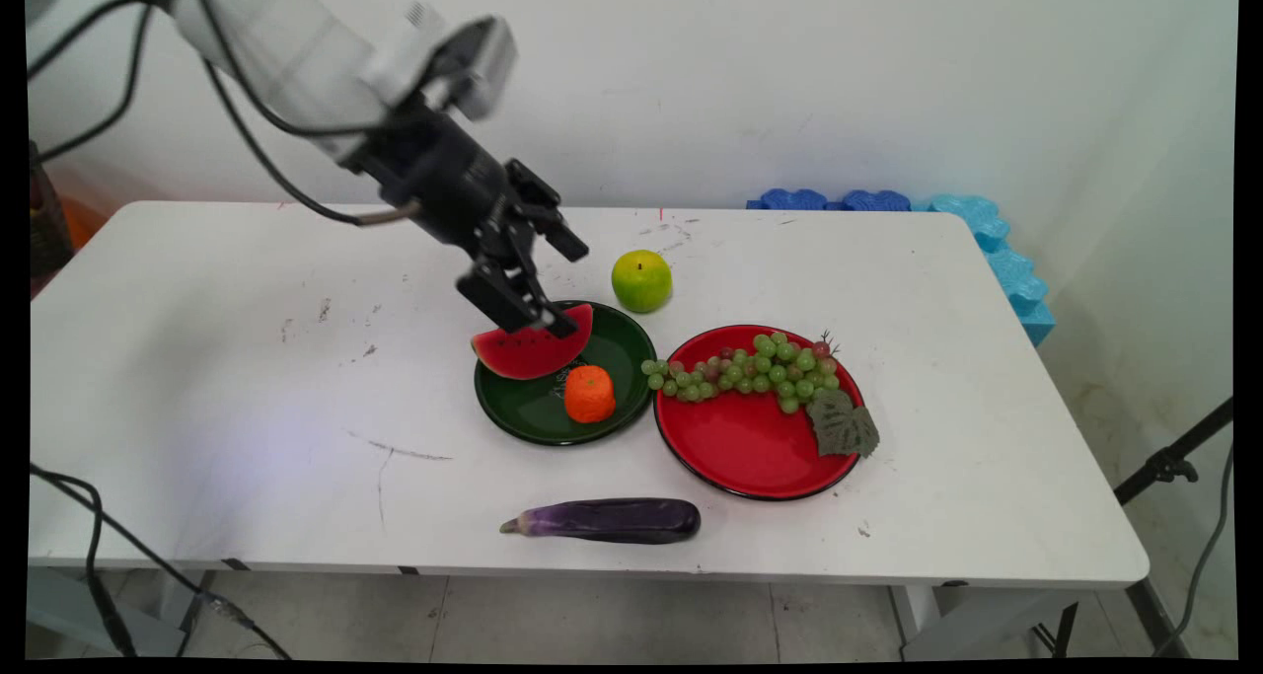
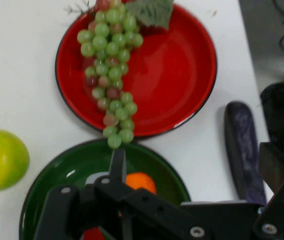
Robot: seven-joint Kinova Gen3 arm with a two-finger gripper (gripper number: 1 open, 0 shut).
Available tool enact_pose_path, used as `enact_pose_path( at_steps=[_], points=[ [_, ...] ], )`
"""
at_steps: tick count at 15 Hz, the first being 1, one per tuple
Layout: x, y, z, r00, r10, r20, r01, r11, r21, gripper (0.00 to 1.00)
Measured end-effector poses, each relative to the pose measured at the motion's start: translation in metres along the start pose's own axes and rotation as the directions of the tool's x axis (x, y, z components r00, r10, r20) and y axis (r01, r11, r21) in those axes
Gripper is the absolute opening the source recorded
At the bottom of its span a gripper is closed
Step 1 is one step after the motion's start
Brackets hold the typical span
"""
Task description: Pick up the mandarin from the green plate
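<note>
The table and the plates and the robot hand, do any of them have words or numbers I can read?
None can be read.
Green plate: faint pale marks beside the orange, too small to read.
Gripper, red plate, table: no writing shows.

Overhead table view; close downward hand view.

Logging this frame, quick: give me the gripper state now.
Black two-finger gripper: open, holding nothing, fingers well above the red watermelon slice on the dark green plate.
</note>
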Motion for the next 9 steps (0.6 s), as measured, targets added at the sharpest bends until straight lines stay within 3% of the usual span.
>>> enact_pose_path(
  at_steps=[4, 9],
  points=[
    [-0.003, -0.008, 0.048, 0.993, 0.045, 0.110, -0.046, 0.999, 0.003, 1.00],
    [-0.017, -0.021, 0.102, 0.970, 0.096, 0.224, -0.095, 0.995, -0.013, 1.00]
  ],
)
